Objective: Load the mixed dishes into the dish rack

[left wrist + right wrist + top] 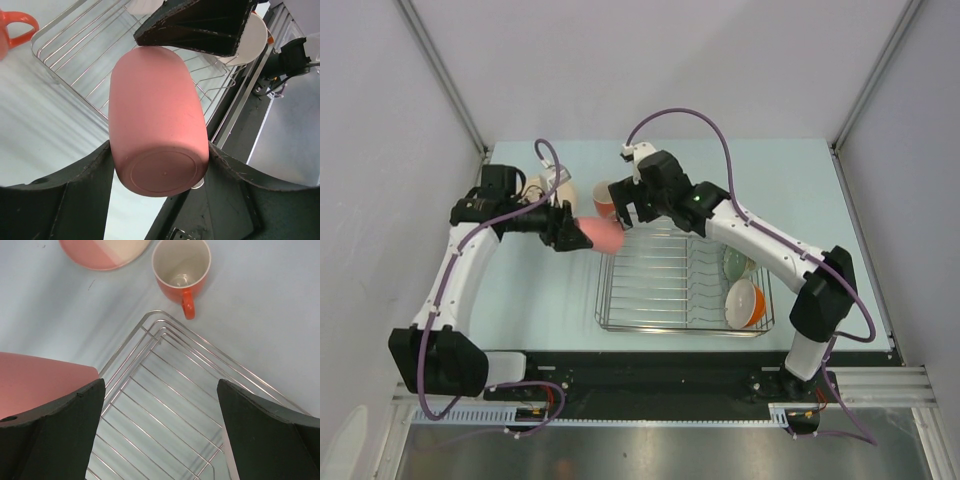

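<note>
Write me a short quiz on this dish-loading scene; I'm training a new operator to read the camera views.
1. Multiple choice: where is the pink cup? A) standing in the dish rack B) clamped in the left gripper C) on the table.
2. True or false: the orange mug stands inside the rack.
3. How many bowls lie in the rack?
Key: 1 B. 2 False; it stands on the table beyond the rack's corner. 3 Two: the pale green bowl and the orange white-lined bowl, at the right end.
</note>
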You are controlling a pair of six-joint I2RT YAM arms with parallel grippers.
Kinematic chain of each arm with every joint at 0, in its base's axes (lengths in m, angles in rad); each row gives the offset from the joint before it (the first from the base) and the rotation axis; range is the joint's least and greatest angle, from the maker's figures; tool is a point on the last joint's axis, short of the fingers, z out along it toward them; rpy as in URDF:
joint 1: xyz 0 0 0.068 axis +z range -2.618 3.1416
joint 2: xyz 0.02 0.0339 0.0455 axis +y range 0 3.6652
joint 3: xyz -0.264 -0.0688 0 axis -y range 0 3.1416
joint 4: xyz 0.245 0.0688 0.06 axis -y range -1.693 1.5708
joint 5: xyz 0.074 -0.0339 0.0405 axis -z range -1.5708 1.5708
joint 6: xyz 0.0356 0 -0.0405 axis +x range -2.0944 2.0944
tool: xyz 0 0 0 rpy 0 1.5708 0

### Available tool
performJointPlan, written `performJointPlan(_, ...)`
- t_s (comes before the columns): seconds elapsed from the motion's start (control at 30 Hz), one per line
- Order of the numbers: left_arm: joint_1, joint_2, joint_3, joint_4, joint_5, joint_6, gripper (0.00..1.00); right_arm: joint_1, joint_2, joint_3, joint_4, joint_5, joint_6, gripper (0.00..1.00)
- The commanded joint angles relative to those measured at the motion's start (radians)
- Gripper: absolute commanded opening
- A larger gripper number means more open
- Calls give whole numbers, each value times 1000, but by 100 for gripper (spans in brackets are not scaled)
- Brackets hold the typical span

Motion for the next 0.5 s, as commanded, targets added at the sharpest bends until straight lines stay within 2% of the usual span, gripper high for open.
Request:
performJointPlan(0.0, -73, -24, 28, 106, -77, -72, 0, -32, -48, 11, 4, 21, 6, 100)
performJointPlan(0.17, -224, 20, 49, 198, -261, -120, 0, -83, -238, -75, 124, 103, 34, 100)
performJointPlan(0.33, -288, 146, 118, 180, -420, -117, 0, -87, -467, -217, 238, 262, 44, 100)
performJointPlan(0.47, -348, 223, 150, 162, -554, -106, 0, -95, -565, -279, 274, 330, 23, 100)
